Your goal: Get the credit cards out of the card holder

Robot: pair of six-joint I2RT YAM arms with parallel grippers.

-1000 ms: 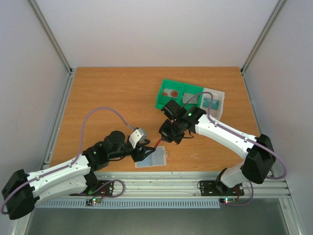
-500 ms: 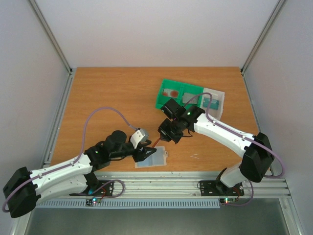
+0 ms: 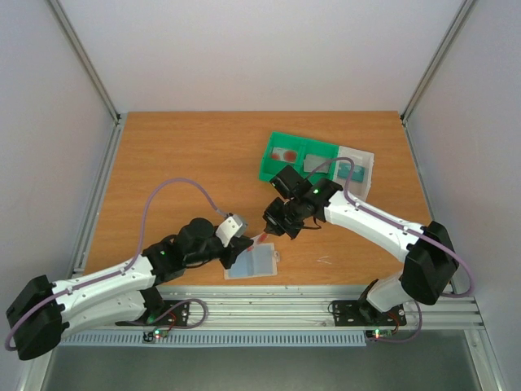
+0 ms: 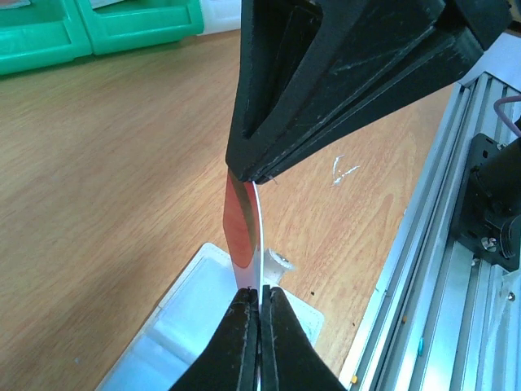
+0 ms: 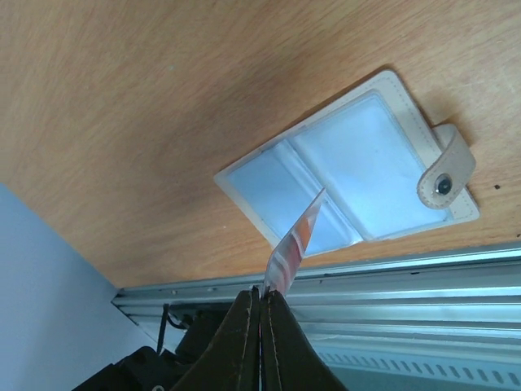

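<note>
rail: grey metal with long grooves, along the near edge of the wood table.
card holder: flat, see-through, grey-blue plastic with a pale stitched rim. It lies open on the table near the rail. Its little tab has a round snap.
left gripper: black fingers pinched tight on the low edge of the red card. This hold shows best in its own wrist view.
red card: thin, a bit bent, red and white, up over the holder. I cannot tell if its corner touches a pocket.
right gripper: squeezed tight on the card's other end.
green bin: hard plastic with two boxes. A red-marked card is in the left box and a greyish card in the right. Both are small and blurry.
white tray: just beside the bin, holding a teal card. A cable crosses it.
</note>
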